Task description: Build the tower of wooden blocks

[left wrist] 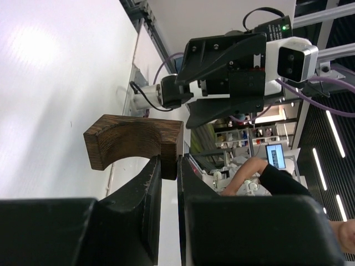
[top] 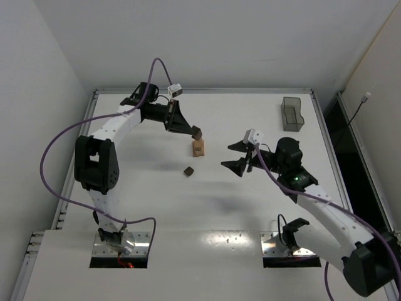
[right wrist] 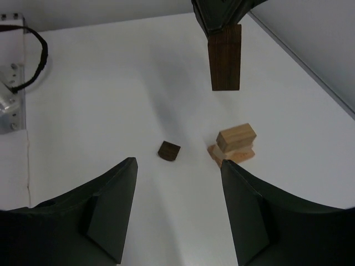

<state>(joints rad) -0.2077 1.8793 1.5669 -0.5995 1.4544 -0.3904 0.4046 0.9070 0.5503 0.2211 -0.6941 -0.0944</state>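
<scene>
Left hand [left wrist: 169,166]: pinching dark arch block [left wrist: 133,141], held in air just above wood block tower [top: 198,148], not touching. Tower: short tan stack, top piece skewed, standing mid-desk [top: 250,207]. Small dark block [right wrist: 169,151] lies loose on desk near tower. Right hand [right wrist: 178,166]: fingers spread, holding nothing, hovering apart from tower and facing it. Grey container [top: 292,114] at far right corner.

tan wood block tower [top: 198,148], upright, dark arch block [left wrist: 133,136] aloft
</scene>
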